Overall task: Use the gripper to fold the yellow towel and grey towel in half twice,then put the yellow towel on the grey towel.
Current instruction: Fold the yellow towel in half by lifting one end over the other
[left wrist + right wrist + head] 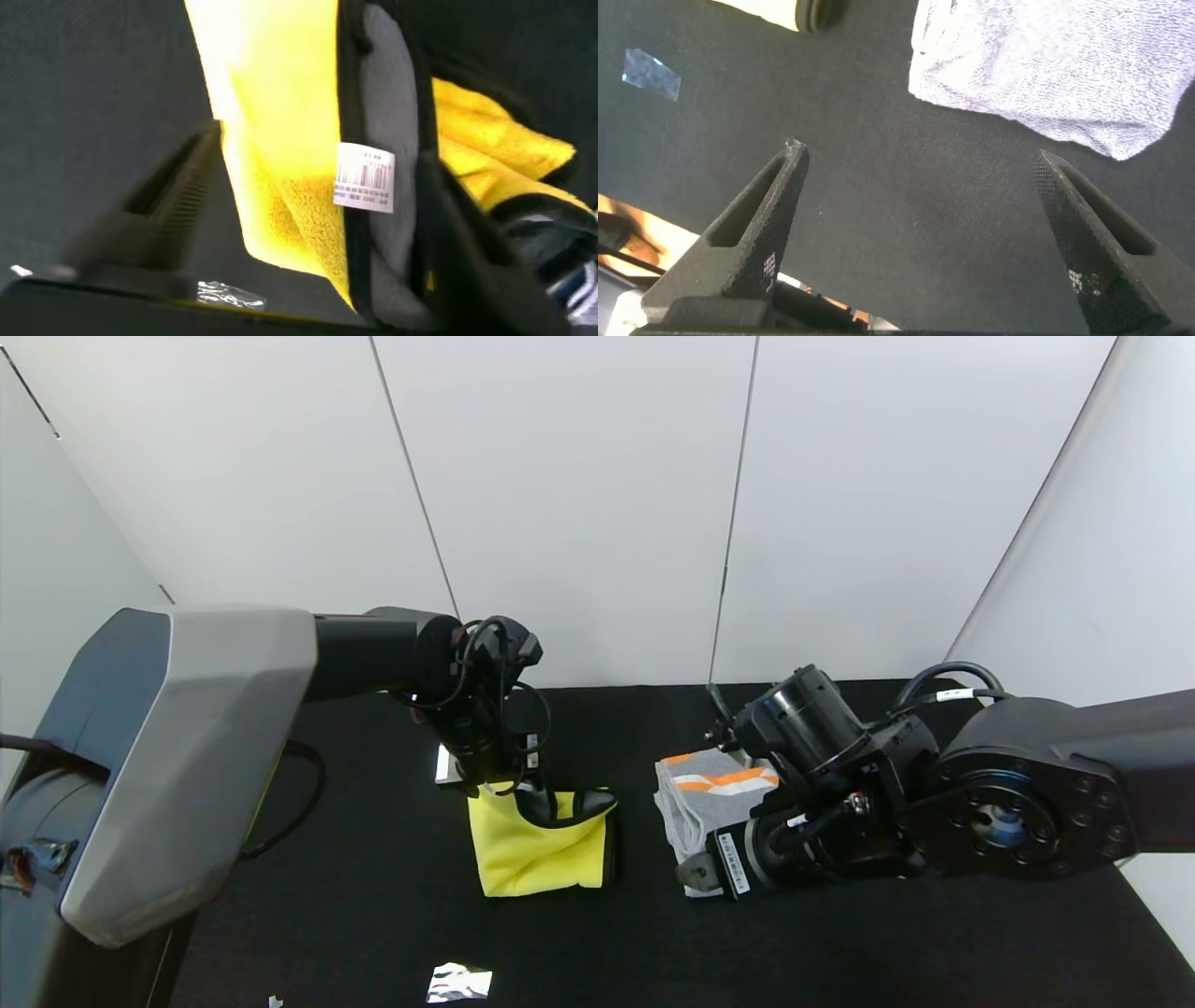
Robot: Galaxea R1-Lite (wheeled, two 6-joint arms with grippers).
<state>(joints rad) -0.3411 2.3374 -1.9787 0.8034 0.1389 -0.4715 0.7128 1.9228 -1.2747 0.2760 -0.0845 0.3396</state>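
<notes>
Straddling the yellow towel's (537, 845) lifted edge, left tool (523, 782) part-open (tag showing), right tool (920, 233) wide open beside folded grey towel (700, 798), black desk (373, 896).

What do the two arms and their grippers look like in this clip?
Left arm: grey shell, then black tube and wrist with looped black cables. Right arm: black, round bolted joint, white-tagged cable, white label. The right gripper has black wedge-shaped fingers with hollow slots.

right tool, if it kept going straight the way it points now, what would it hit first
Most likely the black tabletop. The right tool stands wide open, pointing down at bare cloth beside the grey towel, whose edge lies just beyond its fingertips. Depth is hard to judge, so it might graze that edge.
</notes>
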